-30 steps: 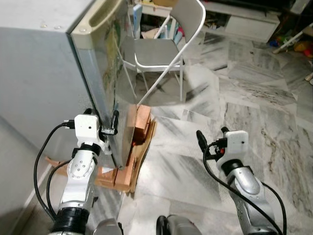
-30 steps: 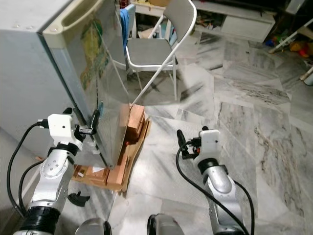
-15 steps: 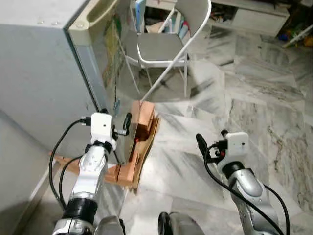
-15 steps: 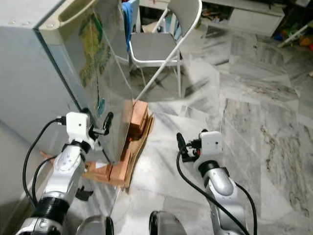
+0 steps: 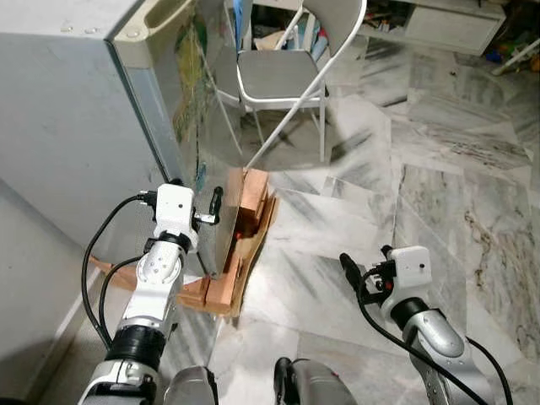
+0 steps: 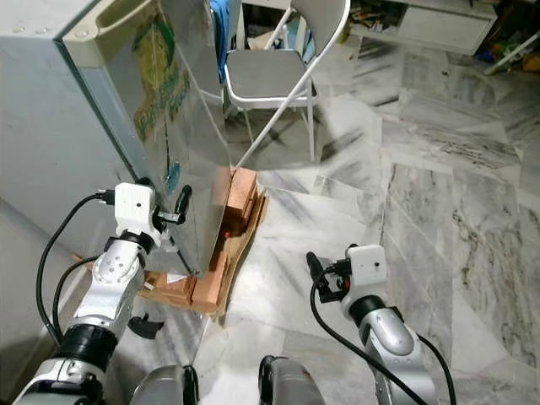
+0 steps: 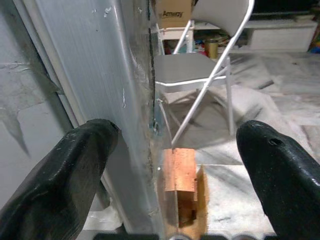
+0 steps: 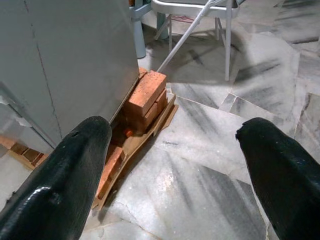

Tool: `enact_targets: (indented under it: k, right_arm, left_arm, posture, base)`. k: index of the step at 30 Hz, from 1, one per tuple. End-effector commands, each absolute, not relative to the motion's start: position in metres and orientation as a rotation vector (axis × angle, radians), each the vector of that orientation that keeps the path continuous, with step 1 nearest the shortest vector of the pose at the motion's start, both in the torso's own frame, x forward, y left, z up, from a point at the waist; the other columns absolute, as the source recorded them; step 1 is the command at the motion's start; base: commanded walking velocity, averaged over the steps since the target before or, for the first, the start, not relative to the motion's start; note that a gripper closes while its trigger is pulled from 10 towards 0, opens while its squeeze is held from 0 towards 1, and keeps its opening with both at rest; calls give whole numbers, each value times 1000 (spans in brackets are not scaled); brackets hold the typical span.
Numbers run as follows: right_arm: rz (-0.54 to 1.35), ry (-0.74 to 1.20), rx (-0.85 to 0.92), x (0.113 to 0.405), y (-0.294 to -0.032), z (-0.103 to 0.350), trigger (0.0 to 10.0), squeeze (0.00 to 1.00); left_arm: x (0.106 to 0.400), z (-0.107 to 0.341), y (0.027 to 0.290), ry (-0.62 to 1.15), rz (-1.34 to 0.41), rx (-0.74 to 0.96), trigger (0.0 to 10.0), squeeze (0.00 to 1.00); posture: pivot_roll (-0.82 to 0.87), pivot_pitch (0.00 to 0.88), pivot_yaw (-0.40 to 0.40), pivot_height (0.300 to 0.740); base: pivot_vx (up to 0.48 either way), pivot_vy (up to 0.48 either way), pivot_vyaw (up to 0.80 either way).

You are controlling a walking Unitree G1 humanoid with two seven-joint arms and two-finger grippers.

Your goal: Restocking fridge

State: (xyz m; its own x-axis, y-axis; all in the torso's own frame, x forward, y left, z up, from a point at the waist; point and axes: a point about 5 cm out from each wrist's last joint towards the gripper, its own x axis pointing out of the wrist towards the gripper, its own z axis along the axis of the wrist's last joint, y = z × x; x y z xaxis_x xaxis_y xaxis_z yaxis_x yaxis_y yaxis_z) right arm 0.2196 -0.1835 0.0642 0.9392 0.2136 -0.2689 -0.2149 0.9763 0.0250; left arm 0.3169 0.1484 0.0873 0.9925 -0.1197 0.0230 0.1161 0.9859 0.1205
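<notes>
The grey fridge (image 5: 76,118) stands on my left, raised on orange bricks (image 5: 246,201) and cardboard. Its silver door (image 6: 181,110) carries a green and yellow sticker. My left gripper (image 7: 175,165) is open and sits astride the door's free edge low down, one finger (image 7: 70,175) along the fridge's side and the other finger (image 7: 280,175) in front of the door. Nothing is held between them. My right gripper (image 8: 170,175) is open and empty, hovering above the marble floor (image 5: 337,228) to the right of the fridge.
A white folding chair (image 5: 287,72) stands just beyond the fridge door. Boxes and low shelves (image 5: 439,21) line the far wall. A small black item (image 6: 145,325) lies on the floor by the cardboard. The marble floor spreads wide to the right.
The head view has shifted but the fridge still fills about as much of the left. My left gripper has stayed at the door's edge. The right arm sits a little lower in view.
</notes>
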Motion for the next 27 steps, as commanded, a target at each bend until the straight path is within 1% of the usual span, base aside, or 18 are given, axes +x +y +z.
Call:
enact_targets:
  k: [1, 5, 10, 13, 17, 24, 27]
  right_arm:
    - [222, 307, 8, 216, -185, 59, 10000, 0]
    - [231, 308, 9, 217, -184, 59, 10000, 0]
    - [235, 311, 8, 217, -186, 59, 10000, 0]
    - [295, 308, 16, 213, -182, 58, 10000, 0]
    - [342, 296, 32, 211, -179, 59, 10000, 0]
    - [413, 291, 58, 214, -175, 59, 10000, 0]
    - [420, 293, 52, 214, -174, 58, 10000, 0]
  left_arm:
    - [326, 100, 166, -59, -22, 143, 10000, 0]
    - [320, 101, 166, -70, 13, 138, 10000, 0]
    - [305, 93, 156, -56, -20, 104, 10000, 0]
    - [299, 86, 157, -44, -12, 107, 10000, 0]
    - [302, 88, 159, -56, 1, 97, 10000, 0]
    - [315, 101, 157, -102, -7, 93, 10000, 0]
    - [318, 106, 156, -110, -9, 85, 10000, 0]
  posture:
    - [-10, 141, -22, 740]
    - [-11, 143, -22, 740]
    - [-5, 144, -28, 740]
    - [-2, 144, -34, 740]
    - [0, 141, -37, 740]
    - [-4, 133, -37, 740]
    - [-7, 131, -37, 740]
  base:
    - [0, 0, 0]
    - [0, 0, 0]
    - [0, 0, 0]
    - [0, 0, 0]
    - [0, 0, 0]
    - [0, 0, 0]
    - [0, 0, 0]
